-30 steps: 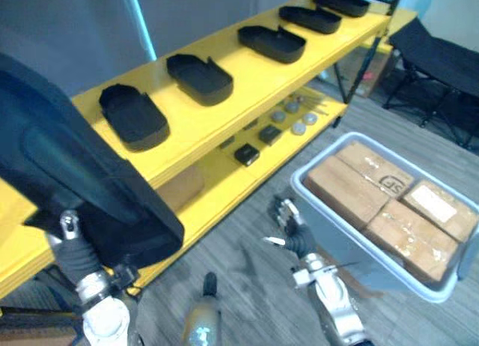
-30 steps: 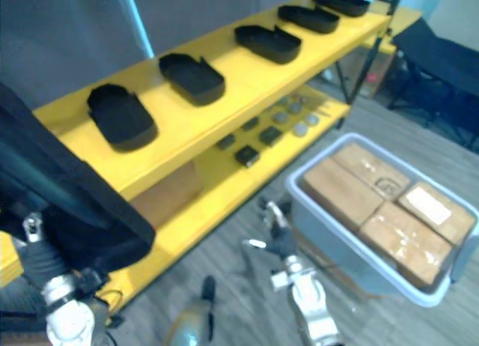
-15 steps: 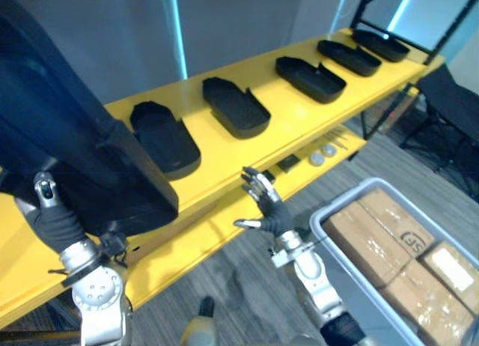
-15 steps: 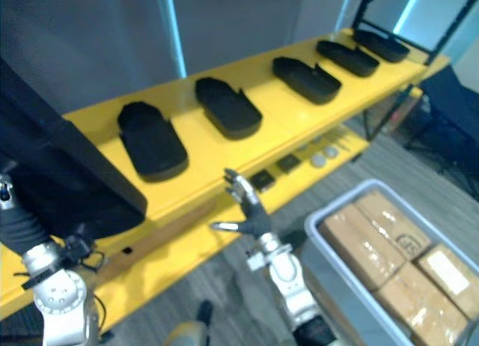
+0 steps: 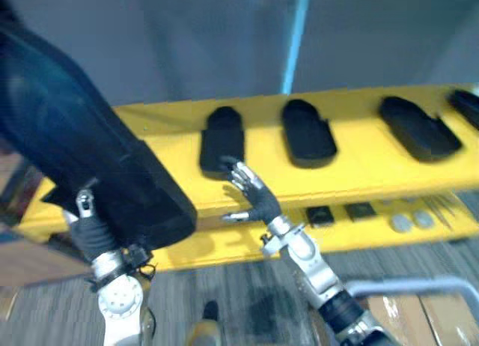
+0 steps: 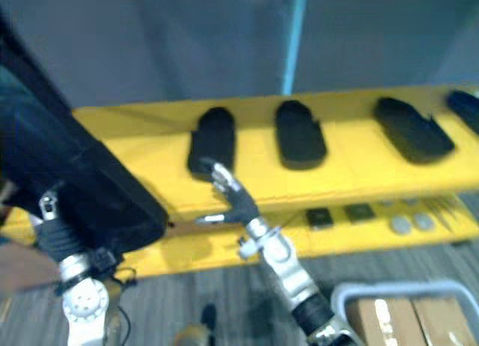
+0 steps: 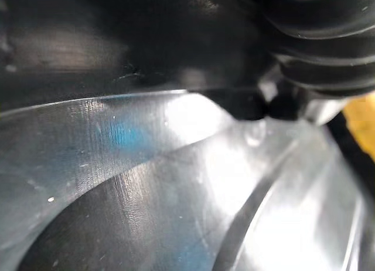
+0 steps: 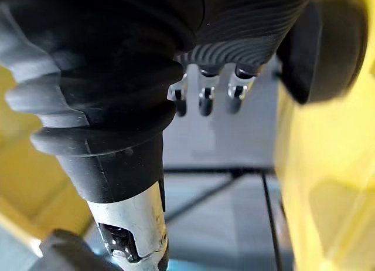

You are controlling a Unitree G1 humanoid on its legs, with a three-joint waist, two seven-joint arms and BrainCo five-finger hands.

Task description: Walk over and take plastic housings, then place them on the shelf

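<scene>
Looking down in the left eye view, a yellow shelf runs level across the middle, where a second ago it slanted away. The whole picture has shifted, so the camera moved. Black plastic housings lie in a row on its top board. The nearest housing sits at eleven o'clock from the right hand, which hung low by the bin a second ago and now reaches the board's front edge, fingers spread wide, holding nothing. At nine o'clock a large dark housing rises over the left hand, whose fingers are hidden, so its grip cannot be told. In the right eye view, a grey bin of cardboard boxes sits at five o'clock. The left wrist view meets the large dark housing's glossy surface close up. The right wrist view shows straight fingers past the ribbed cover, with one of the black plastic housings lying on the yellow shelf beyond.
</scene>
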